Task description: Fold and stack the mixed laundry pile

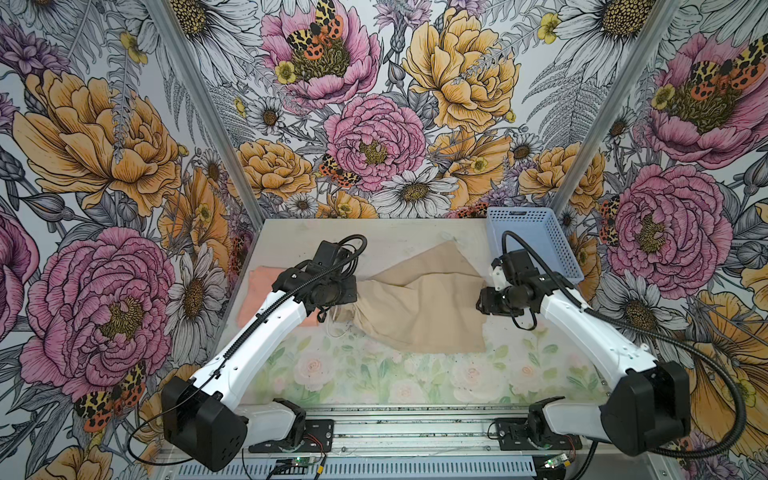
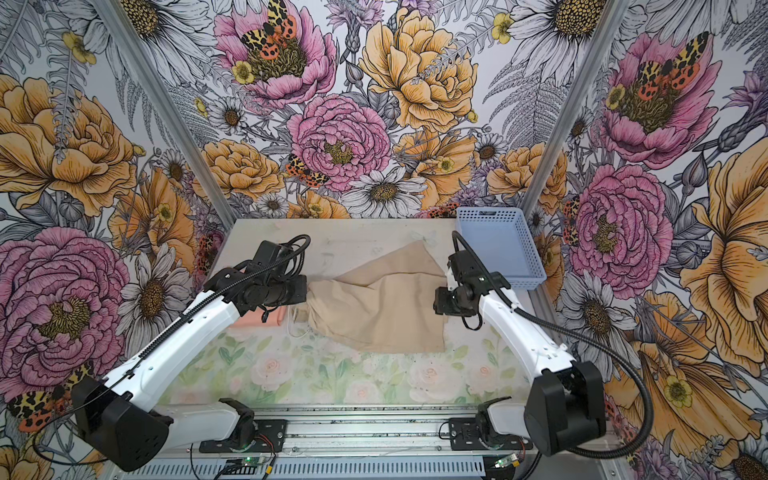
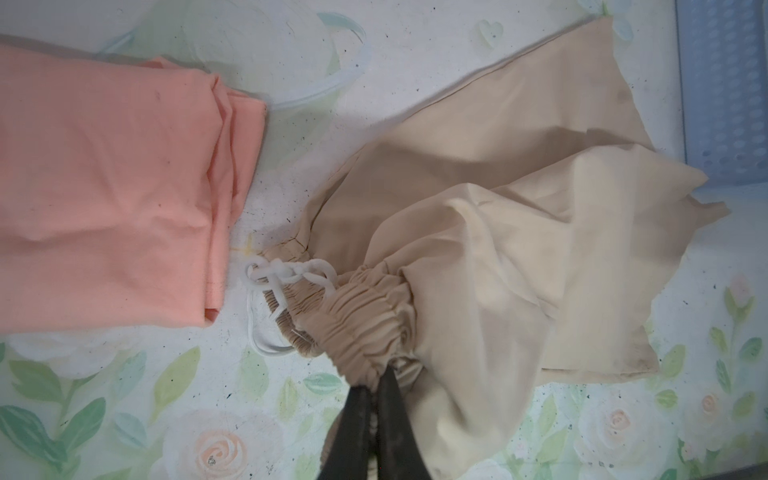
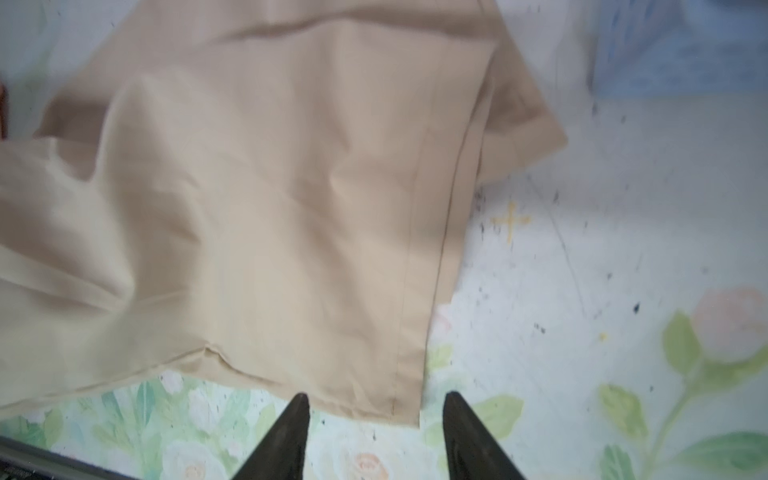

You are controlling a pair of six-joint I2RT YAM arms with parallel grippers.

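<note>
On the table [image 1: 374,374], the shorts [image 1: 419,307] lie at centre, the shirt [image 1: 258,284] just beside them at nine o'clock, the basket [image 1: 521,216] at two o'clock.

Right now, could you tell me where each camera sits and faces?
Top views: overhead, looking down on the table, left arm, right arm, beige garment, peach shirt, blue basket.
Left wrist: on the left arm, looking down past the left hand, shut on the garment's waistband.
Right wrist: on the right arm, looking down past the open right hand at the garment's hem.
Shared: every view shows the garment.
</note>
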